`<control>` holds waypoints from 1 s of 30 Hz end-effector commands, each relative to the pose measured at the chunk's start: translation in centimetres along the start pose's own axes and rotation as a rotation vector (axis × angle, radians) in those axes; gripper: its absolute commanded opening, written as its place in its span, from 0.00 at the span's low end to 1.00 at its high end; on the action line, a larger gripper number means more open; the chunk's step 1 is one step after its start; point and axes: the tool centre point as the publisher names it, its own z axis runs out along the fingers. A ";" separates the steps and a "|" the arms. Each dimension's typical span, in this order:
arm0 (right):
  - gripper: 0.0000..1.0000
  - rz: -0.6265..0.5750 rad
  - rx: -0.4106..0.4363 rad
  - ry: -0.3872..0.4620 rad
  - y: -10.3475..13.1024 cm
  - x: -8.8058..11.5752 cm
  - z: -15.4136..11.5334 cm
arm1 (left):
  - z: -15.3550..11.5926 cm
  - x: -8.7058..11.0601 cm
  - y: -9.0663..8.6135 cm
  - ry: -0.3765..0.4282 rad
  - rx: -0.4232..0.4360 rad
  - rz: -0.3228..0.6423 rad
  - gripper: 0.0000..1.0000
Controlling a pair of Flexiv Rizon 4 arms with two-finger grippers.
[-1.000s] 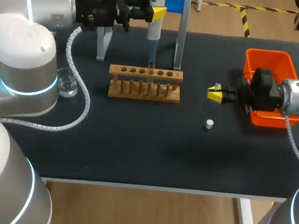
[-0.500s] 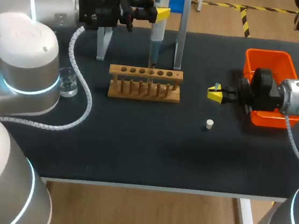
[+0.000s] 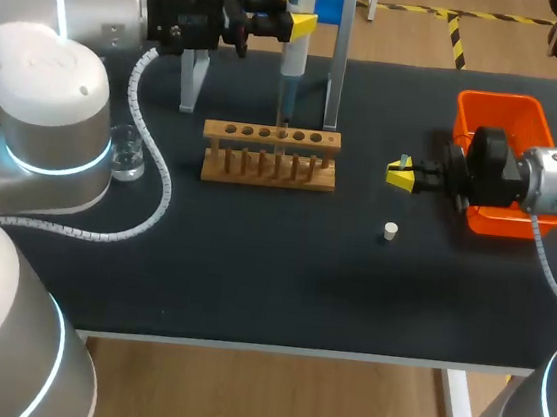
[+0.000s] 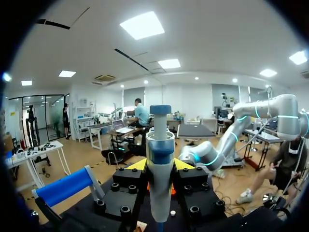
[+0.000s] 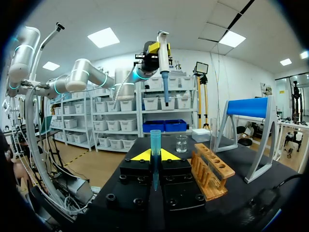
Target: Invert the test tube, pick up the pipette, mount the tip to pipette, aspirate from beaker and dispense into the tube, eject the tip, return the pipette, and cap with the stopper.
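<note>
The pipette (image 3: 293, 57) hangs upright in the upper middle of the head view, gripped near its top by the left claw (image 3: 297, 25), whose yellow fingers press it from both sides. Its thin lower end points down at the hole row of the wooden rack (image 3: 270, 155). It does not touch the rack. Behind the pipette, at the back edge of the surface (image 3: 280, 279), is the blue-topped stand (image 3: 340, 55), and the pipette sits between its two legs.

The right claw (image 5: 154, 154) is closed on a blue-green tube (image 5: 155, 144), held upright between its fingers. In the head view this claw is right of the rack, with a strip of dark surface between the two. The white stopper (image 3: 390, 231) lies alone just below the claw, well apart from the rack.

The beaker (image 3: 126, 153) is at the left, near the left edge and close beside the left arm's base, with the arm's cable looping past it. The orange bin (image 3: 500, 115) sits in the upper right by the right edge, and the right arm's wrist covers its near side. A wide band of dark surface runs from the rack and stopper down to the front edge.
</note>
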 end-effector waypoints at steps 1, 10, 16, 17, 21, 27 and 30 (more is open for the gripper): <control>0.00 -0.001 0.001 -0.001 0.0 0.1 0.0 | 0.0 -0.1 -0.1 0.003 -0.005 -0.001 0.00; 0.00 -0.001 0.001 -0.001 0.0 0.1 0.0 | 0.0 -0.1 -0.1 0.003 -0.005 -0.001 0.00; 0.00 -0.001 0.001 -0.001 0.0 0.1 0.0 | 0.0 -0.1 -0.1 0.003 -0.005 -0.001 0.00; 0.00 -0.001 0.001 -0.001 0.0 0.1 0.0 | 0.0 -0.1 -0.1 0.003 -0.005 -0.001 0.00; 0.00 -0.001 0.001 -0.001 0.0 0.1 0.0 | 0.0 -0.1 -0.1 0.003 -0.005 -0.001 0.00; 0.00 0.006 0.000 0.004 0.2 -0.4 0.9 | 0.0 -0.1 -0.1 0.003 -0.005 -0.001 0.00; 0.00 0.012 0.003 0.012 0.4 -0.6 1.8 | 0.0 -0.1 -0.1 0.003 -0.005 -0.001 0.00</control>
